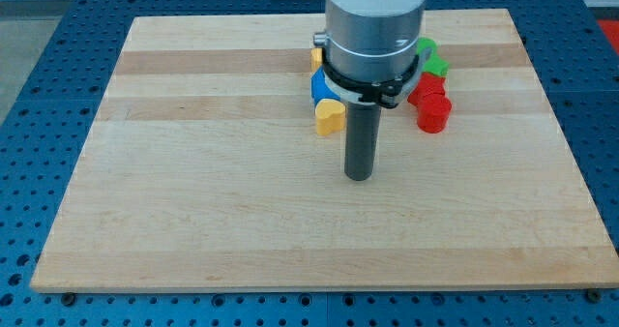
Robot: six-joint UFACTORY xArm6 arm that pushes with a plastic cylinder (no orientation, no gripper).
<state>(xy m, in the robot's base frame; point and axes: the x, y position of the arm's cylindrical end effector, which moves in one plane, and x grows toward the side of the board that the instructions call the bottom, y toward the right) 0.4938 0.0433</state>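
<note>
Yellow blocks (329,117) perhaps two, red (430,104) two, beside my tip (359,176); no hand shows.

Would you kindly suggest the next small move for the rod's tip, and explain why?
Probably a short slide toward the view's top-left: my tip rests on bare board, touching nothing, and the yellow heart-shaped block is the nearest one, with the blue block just behind it.

The arm's grey housing (375,27), cut off at twelve o'clock, hides part of the blue block (318,85) and little of the two green blocks (431,58); the green shapes, a star and a round one, can be told.
</note>
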